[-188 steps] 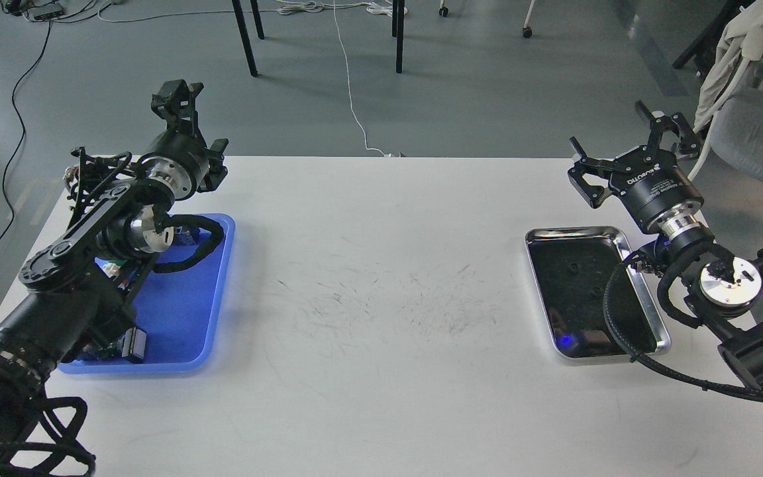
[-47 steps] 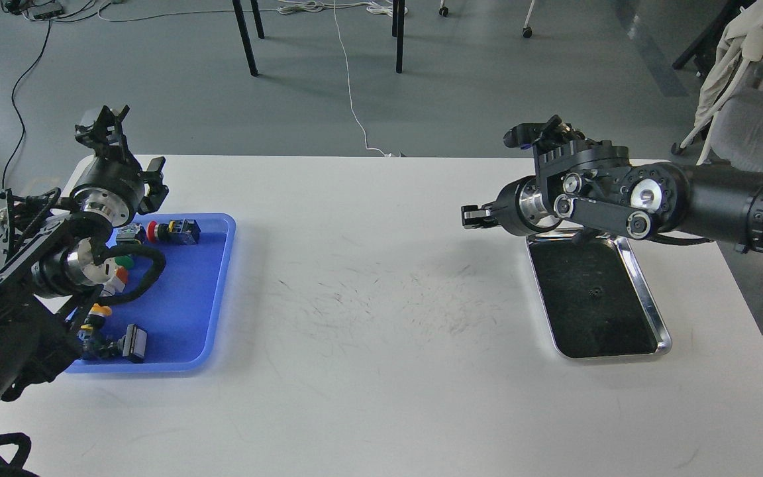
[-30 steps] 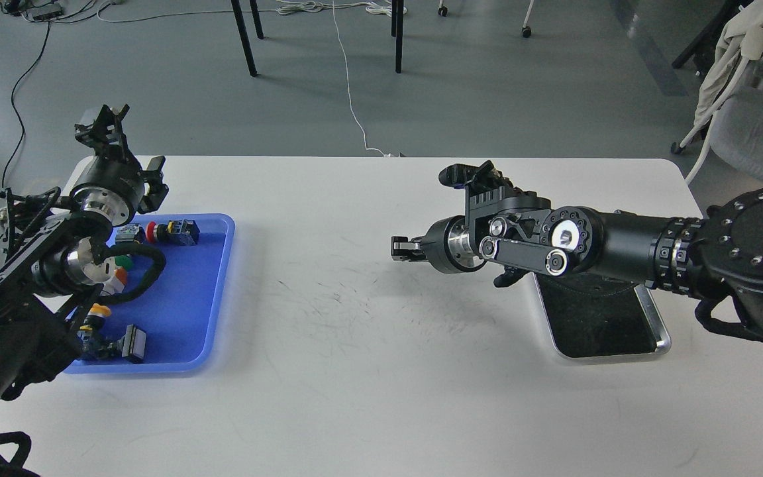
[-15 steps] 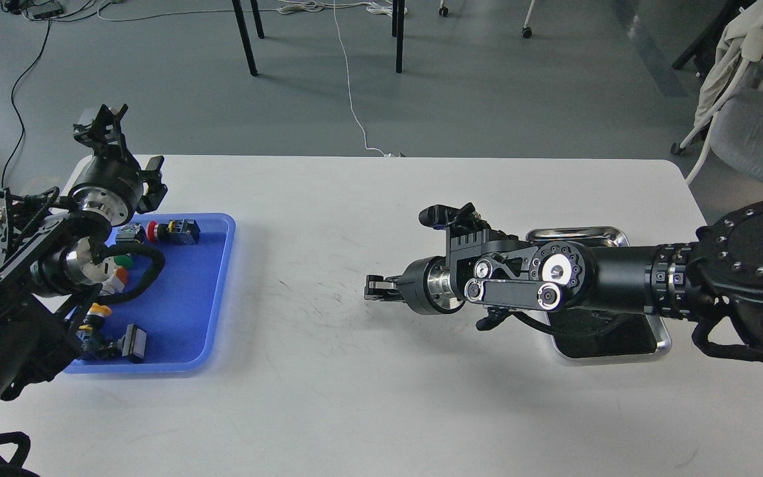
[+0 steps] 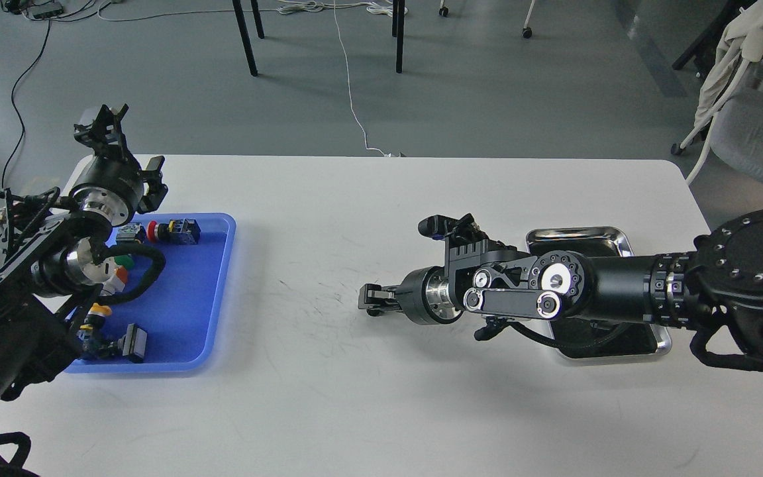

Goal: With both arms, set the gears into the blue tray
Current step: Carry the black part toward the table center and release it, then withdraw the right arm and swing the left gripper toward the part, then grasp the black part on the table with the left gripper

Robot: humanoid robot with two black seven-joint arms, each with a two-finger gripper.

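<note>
The right claw (image 5: 369,301) lay low over the surface (image 5: 368,371), its opening impossible to tell; the left claw (image 5: 100,126), likewise unclear, rose beyond the blue tray (image 5: 186,318).

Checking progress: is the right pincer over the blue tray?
No, the right pincer hangs over bare table, well right of the blue tray.

No readable text, label, brand name, number or sign appears anywhere in this view. The arms, trays, table and small parts show no lettering that can be made out.
</note>
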